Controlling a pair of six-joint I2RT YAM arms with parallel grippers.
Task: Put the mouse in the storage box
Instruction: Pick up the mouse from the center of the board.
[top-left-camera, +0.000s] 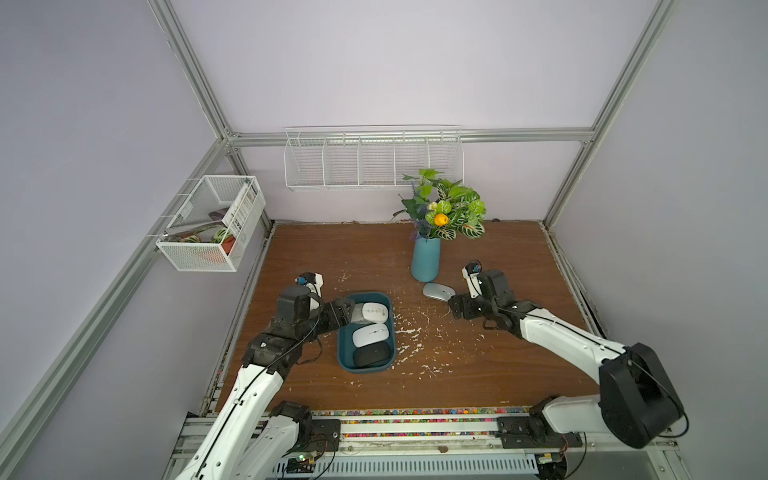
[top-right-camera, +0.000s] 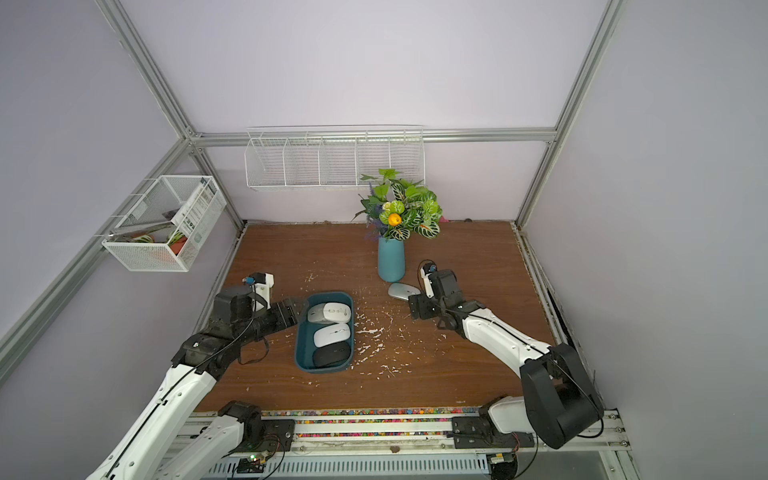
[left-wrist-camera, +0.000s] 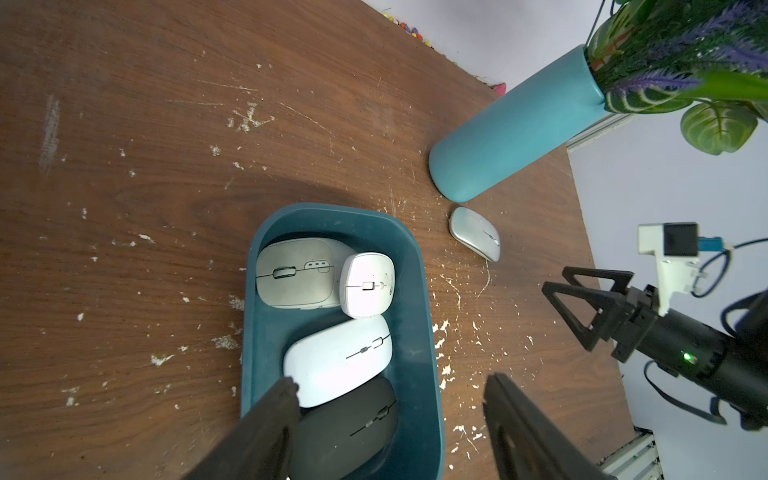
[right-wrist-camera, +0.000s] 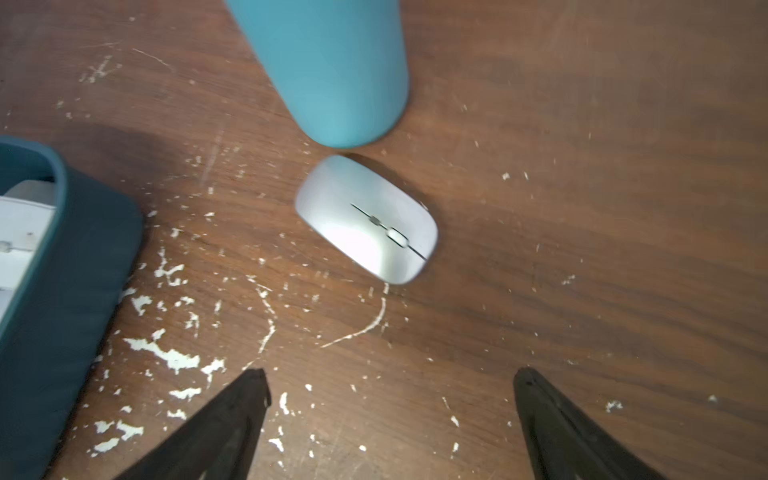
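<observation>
1. A scratched brown counter (top-left-camera: 498, 353) fills a lilac-walled cell.
2. Mostly done, I judge: the storage box (top-left-camera: 343, 353) holds a grey mouse (left-wrist-camera: 297, 272), a small white mouse (left-wrist-camera: 368, 284), a larger white mouse (left-wrist-camera: 338, 359) and a black mouse (left-wrist-camera: 345, 424).
3. Left to do: the silver mouse (top-left-camera: 438, 291) lies on the counter, apart from the box.
4. The right gripper (right-wrist-camera: 390, 374) hovers near it, jaws wide and empty; the left gripper (left-wrist-camera: 392, 380), jaws apart and empty, hangs over the box.
5. The teal vase (top-left-camera: 425, 259), just beside the silver mouse, crowds any grasp.

The mouse (right-wrist-camera: 365, 218) is silver, the storage box (right-wrist-camera: 62, 291) dark teal, the vase (right-wrist-camera: 332, 62) light-blue
</observation>
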